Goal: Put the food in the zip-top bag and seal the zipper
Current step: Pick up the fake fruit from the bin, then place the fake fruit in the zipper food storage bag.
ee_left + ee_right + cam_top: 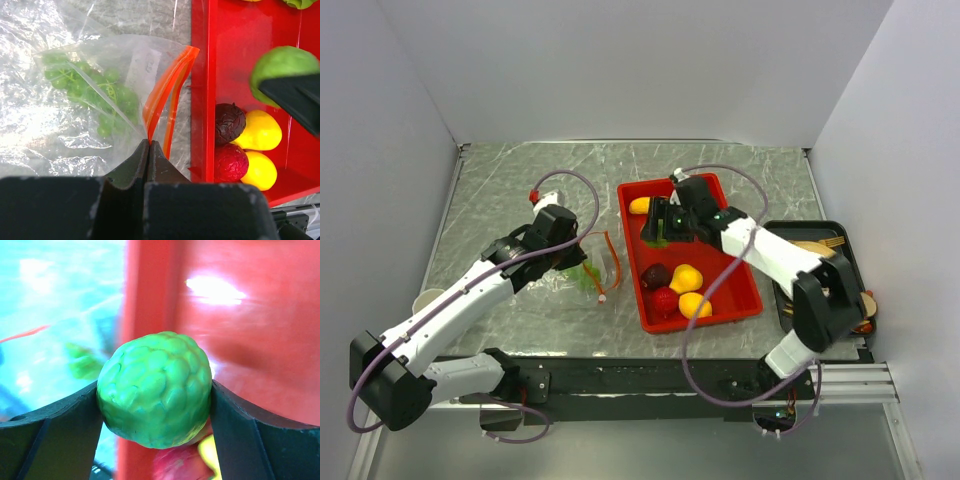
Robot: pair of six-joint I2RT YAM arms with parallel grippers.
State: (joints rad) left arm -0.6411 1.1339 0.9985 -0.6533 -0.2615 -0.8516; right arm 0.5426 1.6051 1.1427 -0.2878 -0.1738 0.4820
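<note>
Green and knobbly, the green bumpy toy fruit (155,390) sits clamped between the two black fingers of the right gripper (155,412), one pad pressed against each side of it. In the overhead view this gripper (665,222) hangs over the left part of the red tray (745,308), near the wall that faces the bag.

Four more pieces of food lie together in the near half of the tray: a dark red fruit (229,122), a red fruit (231,162) just beside it, and two yellow fruits (262,131) touching them on the right side. An orange-yellow piece (640,205) lies at the tray's far left corner.

The zip-top bag (75,130) lies flat on the grey marbled table (520,190), just left of the tray and apart from it. A bunch of green toy grapes (85,90) is already inside the clear plastic. The zipper (167,85) rises from the table as two orange-red strips that part slightly and meet at the left gripper (149,150), whose jaws are pressed together and pinch the strip's end, holding that edge of the mouth up.

At the right edge of the table stands a black tray (847,240) with a tan plate (810,246) and wooden cutlery.
</note>
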